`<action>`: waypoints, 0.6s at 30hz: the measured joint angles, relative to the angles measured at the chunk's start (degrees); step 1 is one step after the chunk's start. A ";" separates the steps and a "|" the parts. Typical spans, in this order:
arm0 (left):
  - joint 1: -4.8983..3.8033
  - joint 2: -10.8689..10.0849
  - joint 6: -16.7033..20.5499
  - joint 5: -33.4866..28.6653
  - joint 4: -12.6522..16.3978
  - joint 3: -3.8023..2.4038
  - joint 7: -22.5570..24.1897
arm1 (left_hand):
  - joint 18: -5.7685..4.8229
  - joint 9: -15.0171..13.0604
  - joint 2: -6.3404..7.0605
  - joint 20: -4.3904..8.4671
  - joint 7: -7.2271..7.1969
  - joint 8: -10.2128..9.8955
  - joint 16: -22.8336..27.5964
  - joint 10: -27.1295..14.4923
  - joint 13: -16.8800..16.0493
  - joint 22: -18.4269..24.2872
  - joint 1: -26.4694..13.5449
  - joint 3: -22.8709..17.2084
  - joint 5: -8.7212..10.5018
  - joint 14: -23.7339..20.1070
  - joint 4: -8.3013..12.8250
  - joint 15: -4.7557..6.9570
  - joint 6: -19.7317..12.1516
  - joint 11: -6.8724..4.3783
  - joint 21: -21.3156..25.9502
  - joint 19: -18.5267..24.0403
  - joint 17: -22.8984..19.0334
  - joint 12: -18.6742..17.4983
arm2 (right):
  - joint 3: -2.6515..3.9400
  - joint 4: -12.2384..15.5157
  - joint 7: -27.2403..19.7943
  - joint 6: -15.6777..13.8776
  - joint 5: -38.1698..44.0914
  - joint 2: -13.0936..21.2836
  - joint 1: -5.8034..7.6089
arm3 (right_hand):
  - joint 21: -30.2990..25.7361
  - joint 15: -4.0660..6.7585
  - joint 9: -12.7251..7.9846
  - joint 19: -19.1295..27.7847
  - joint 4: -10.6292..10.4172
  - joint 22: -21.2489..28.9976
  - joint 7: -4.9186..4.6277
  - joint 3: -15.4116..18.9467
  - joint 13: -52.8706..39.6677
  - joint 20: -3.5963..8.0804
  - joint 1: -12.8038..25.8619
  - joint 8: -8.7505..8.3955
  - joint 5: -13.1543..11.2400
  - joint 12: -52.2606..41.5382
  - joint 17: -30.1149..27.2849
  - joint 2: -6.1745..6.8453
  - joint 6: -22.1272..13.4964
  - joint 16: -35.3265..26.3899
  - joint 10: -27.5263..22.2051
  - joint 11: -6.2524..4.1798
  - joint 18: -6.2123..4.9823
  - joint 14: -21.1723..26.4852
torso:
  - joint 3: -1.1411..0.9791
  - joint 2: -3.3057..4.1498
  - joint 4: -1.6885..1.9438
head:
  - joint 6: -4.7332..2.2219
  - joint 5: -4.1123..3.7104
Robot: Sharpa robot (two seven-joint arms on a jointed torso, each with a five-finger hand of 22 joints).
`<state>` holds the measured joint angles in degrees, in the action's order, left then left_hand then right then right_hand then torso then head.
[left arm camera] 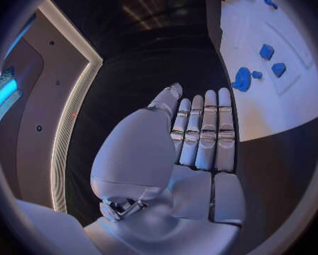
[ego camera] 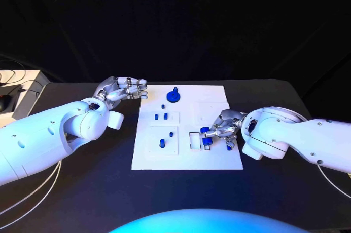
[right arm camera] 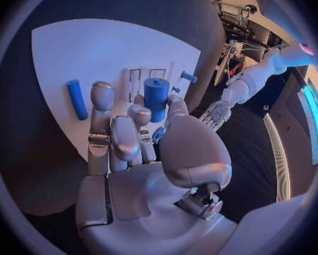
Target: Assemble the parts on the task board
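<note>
Gripping a blue cylinder point(right arm camera: 156, 96) between thumb and fingers, right hand point(ego camera: 219, 129) sits over the right side of the task board point(ego camera: 212, 159), beside a rectangular slot point(ego camera: 195, 141). A blue rod point(right arm camera: 76, 98) lies flat on the board near the fingers. Left hand point(ego camera: 124, 88) holds nothing, fingers straight and together, above the black counter point(ego camera: 88, 192) just off the board's left edge. A round blue disc part point(ego camera: 172, 95) stands nearby on the board.

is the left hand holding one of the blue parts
No, the left hand sits off the task board at its far left corner, and the left wrist view shows its fingers lying together with nothing in them.
</note>
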<state>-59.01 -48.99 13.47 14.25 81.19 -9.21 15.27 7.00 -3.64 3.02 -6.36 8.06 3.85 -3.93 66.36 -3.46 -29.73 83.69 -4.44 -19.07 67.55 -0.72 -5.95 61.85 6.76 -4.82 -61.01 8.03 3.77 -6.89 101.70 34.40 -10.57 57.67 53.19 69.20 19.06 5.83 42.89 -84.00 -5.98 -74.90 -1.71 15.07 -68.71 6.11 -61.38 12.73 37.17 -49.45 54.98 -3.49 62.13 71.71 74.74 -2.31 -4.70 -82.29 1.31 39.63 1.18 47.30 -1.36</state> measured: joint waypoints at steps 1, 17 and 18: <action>0.00 0.00 0.00 0.00 0.01 0.00 0.00 | 0.00 0.00 0.00 0.00 0.00 0.00 0.00 0.00 0.00 0.05 0.00 -0.09 0.00 0.00 -0.09 0.00 0.00 0.00 0.00 0.00 0.03 0.00 | -0.01 -0.31 -0.01 -0.04 -0.13 -0.50 -0.05 | 0.00 0.00 0.00 0.00 0.00 0.00 0.00 0.00 0.00 0.00 0.00 0.00 -0.13 0.00 0.00 0.00 0.00 0.00 0.00 0.00 0.00 0.00 | 0.00 0.01 0.03 | 0.01 0.00; 0.00 -0.24 0.00 -0.05 0.21 0.00 -0.01 | 0.00 0.00 0.00 0.00 0.00 0.00 0.00 0.00 0.00 0.13 0.00 -0.16 0.00 0.00 -0.16 0.00 0.00 0.00 0.00 0.00 0.06 0.00 | -0.26 -3.17 0.06 -0.17 -0.32 -4.71 -1.48 | -0.22 0.00 0.01 0.00 0.01 -0.04 -0.07 -0.01 0.06 0.00 0.00 -0.17 -1.26 0.00 -0.12 0.00 -0.07 0.00 -0.01 0.01 0.00 0.00 | -0.03 0.05 0.08 | 0.30 0.33; 0.00 -0.26 0.00 -0.05 0.21 0.00 -0.02 | 0.00 0.00 0.00 0.00 0.00 0.00 0.00 0.00 0.00 0.13 0.00 -0.16 0.00 0.00 -0.16 0.00 0.00 0.00 0.00 0.00 0.06 0.00 | -0.26 -3.23 0.07 -0.17 -0.30 -4.76 -1.49 | -0.22 0.00 0.03 0.00 0.02 -0.04 -0.08 -0.02 0.06 0.00 0.00 -0.17 -1.45 0.00 -0.12 0.00 -0.07 0.00 -0.01 0.01 -0.01 0.00 | -0.05 0.05 0.07 | 0.30 0.37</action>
<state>-59.01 -49.25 13.47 14.20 81.40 -9.21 15.26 7.00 -3.63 3.02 -6.36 8.06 3.85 -3.93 66.36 -3.45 -29.61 83.69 -4.60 -19.07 67.56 -0.88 -5.94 61.85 6.76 -4.82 -61.01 8.10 3.77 -7.15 98.47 34.47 -10.73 57.37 48.43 67.71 18.84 5.83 42.92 -84.00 -5.96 -74.94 -1.79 15.05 -68.65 6.11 -61.38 12.56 35.71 -49.45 54.86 -3.49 62.06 71.71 74.74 -2.30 -4.70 -82.29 1.25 39.68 1.25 47.60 -0.99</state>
